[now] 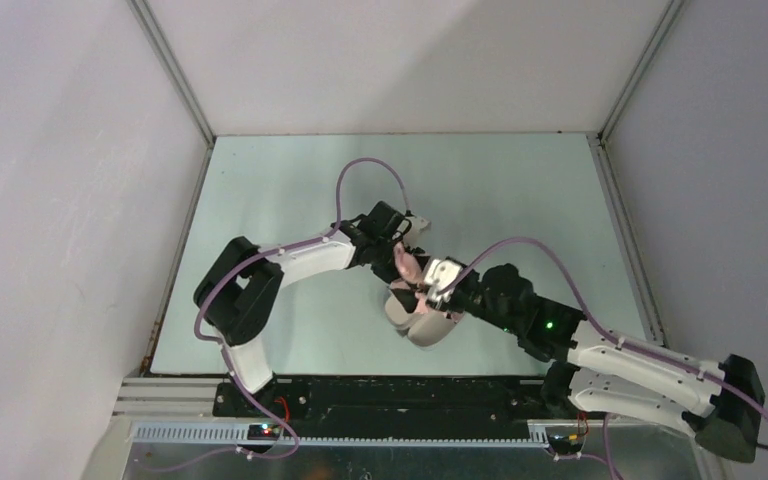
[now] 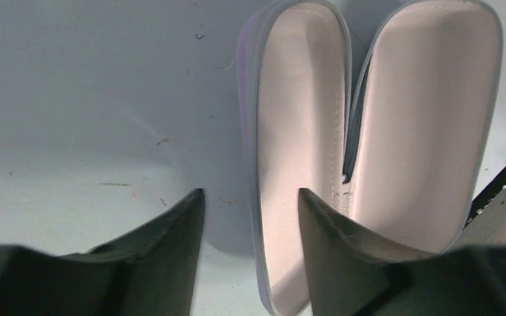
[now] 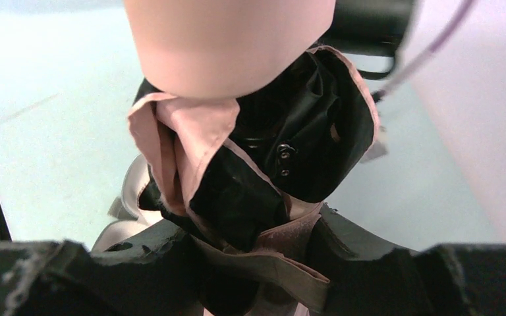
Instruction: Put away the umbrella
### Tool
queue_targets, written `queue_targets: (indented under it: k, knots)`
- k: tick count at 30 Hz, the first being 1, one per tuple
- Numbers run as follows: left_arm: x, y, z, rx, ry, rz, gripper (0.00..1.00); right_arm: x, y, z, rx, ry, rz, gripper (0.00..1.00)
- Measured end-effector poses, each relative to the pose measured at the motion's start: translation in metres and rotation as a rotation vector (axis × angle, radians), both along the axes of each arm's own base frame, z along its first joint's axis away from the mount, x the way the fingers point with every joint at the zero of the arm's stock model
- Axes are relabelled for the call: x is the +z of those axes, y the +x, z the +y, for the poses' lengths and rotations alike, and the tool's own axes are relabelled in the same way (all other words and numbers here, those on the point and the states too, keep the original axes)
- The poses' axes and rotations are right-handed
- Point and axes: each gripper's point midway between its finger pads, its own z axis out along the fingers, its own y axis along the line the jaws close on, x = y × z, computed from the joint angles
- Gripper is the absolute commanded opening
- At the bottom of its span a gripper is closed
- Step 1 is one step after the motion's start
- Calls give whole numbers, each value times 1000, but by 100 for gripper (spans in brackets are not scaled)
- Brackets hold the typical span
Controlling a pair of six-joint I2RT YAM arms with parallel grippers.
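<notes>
Umbrella bunched, clamped in right gripper, held off tabletop near open case; not inside yet. Left gripper spread wide, empty, over case rim. Remaining: insert umbrella, close case.

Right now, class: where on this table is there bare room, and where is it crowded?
Bare: the table along the back wall and down its right side. Crowded: the centre, where the left gripper, right gripper, umbrella and open case meet.
</notes>
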Motion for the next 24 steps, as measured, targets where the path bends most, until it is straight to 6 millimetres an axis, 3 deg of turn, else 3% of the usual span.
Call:
queue_targets:
  k: [3,10,14,19,21,22,24]
  knots:
    - [8,4,3,18,-5,-19,71,-18,-13,14,72,-106,-50,0]
    - [49,20,21,166,-146,-70,72,-72,-17,19,135,-309,-134,0]
    - [59,28,34,259,-195,-69,72,-73,-3,23,136,-326,-188,0]
    - [49,23,36,308,-211,-31,71,-82,13,33,169,-373,-250,0]
    - [48,22,36,321,-214,-21,71,-94,17,37,192,-416,-257,25]
    - [48,22,36,325,-217,-21,71,-101,18,38,206,-439,-258,72]
    - [53,23,36,333,-231,-28,71,-113,20,38,224,-475,-254,96]
